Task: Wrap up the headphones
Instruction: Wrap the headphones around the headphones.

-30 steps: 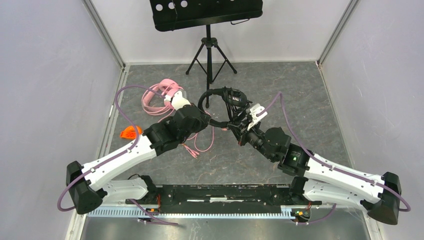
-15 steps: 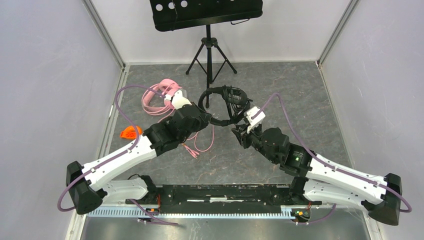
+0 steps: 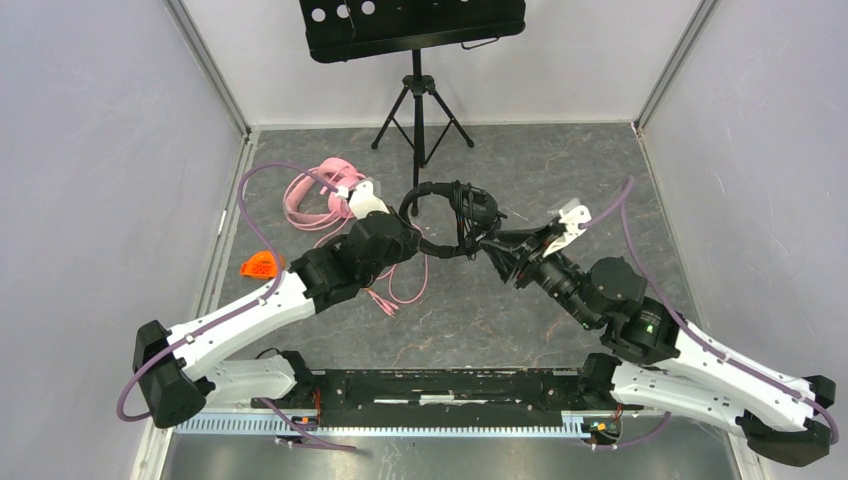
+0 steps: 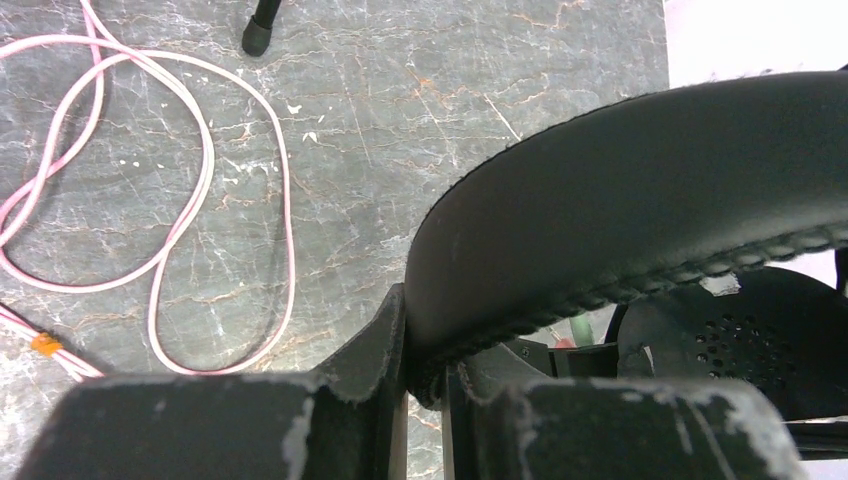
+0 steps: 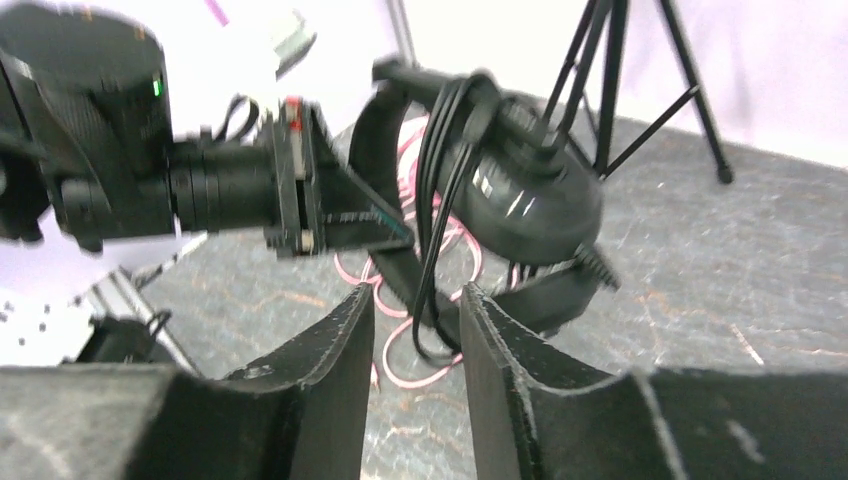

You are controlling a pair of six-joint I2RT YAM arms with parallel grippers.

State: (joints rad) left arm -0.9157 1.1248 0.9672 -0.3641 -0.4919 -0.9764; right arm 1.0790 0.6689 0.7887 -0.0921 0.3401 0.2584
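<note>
The left gripper (image 4: 425, 375) is clamped on the padded headband (image 4: 620, 220) of the black headphones (image 3: 472, 206), holding the pair up off the grey table (image 3: 600, 190), just on the near side of the music stand (image 3: 418, 90) and its tripod feet. One perforated ear cup (image 4: 765, 330) hangs just beyond the fingers.

The right gripper (image 5: 417, 295) points at the same pair from the right, its jaws a narrow gap apart. A loop of the thin black cable (image 5: 432, 240) hangs in line with that gap; whether it touches either finger cannot be told.

The pink headphones (image 3: 315, 195) lie on the table near and to the left of the stand's tripod, their pink cable (image 4: 200, 180) in loose loops on the table beneath the left gripper.
</note>
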